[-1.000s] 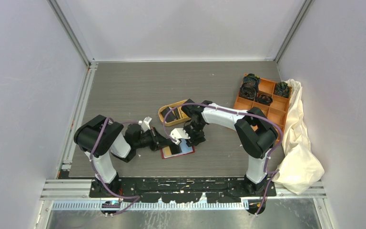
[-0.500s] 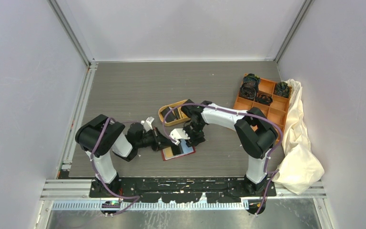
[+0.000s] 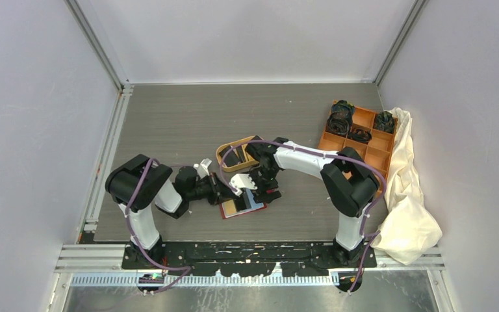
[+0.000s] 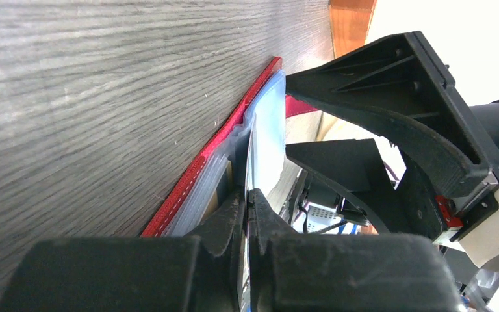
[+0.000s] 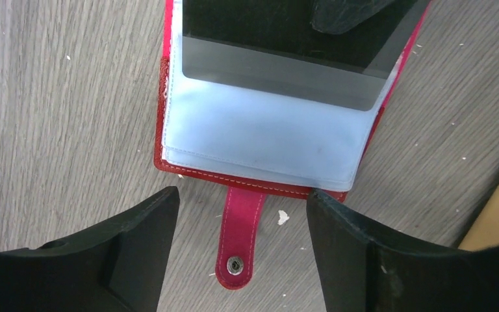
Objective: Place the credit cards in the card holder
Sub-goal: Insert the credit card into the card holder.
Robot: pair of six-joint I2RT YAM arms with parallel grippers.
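No writing, brand mark, number or sign can be read in any view; the red folding card holder (image 5: 260, 130) and the black card (image 5: 247, 26) tucked in its clear sleeve show only plain, unmarked faces

Left gripper (image 4: 247, 195) pinched shut (low, reaching rightward), right gripper (image 5: 240, 200) spread wide, pointing down

Card holder (image 3: 242, 208) hemmed in, left hand (image 3: 220, 194) pinching its left edge, right hand (image 3: 255, 189) spread above its far side, orange oval tray (image 3: 223, 154) close behind, bare surface (image 3: 299, 214) right and front, wide room back-left.
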